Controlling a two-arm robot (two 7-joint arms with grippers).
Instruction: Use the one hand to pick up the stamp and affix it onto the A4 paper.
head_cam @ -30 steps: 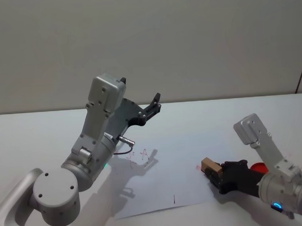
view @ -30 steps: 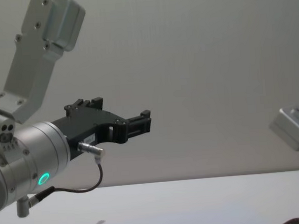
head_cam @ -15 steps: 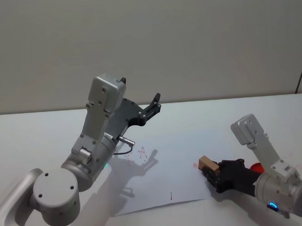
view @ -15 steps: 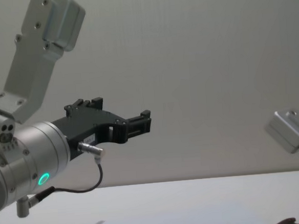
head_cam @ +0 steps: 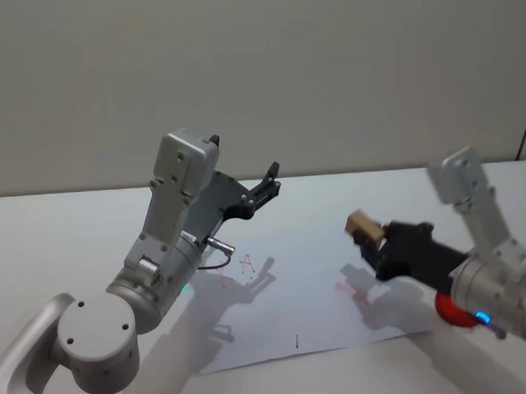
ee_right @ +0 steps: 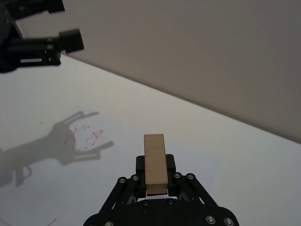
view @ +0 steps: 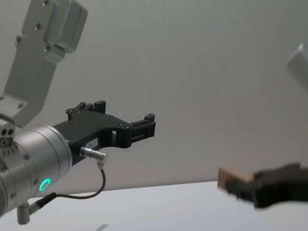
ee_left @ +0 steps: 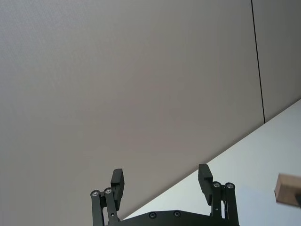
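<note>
My right gripper is shut on the stamp, a light tan wooden block, and holds it in the air above the right part of the A4 paper. In the right wrist view the stamp sticks out upright between the black jaws. The chest view shows the stamp at the tip of the right gripper, well above the table. Small red marks lie on the sheet, with a fainter one under the gripper. My left gripper stands raised and open, holding nothing.
A red round object lies on the table under my right arm, off the paper's right edge. The left arm's grey body rises over the paper's left side. A plain wall stands behind the white table.
My right gripper has risen from the table at the paper's right edge, lifting the stamp up and back. The left arm has not moved.
</note>
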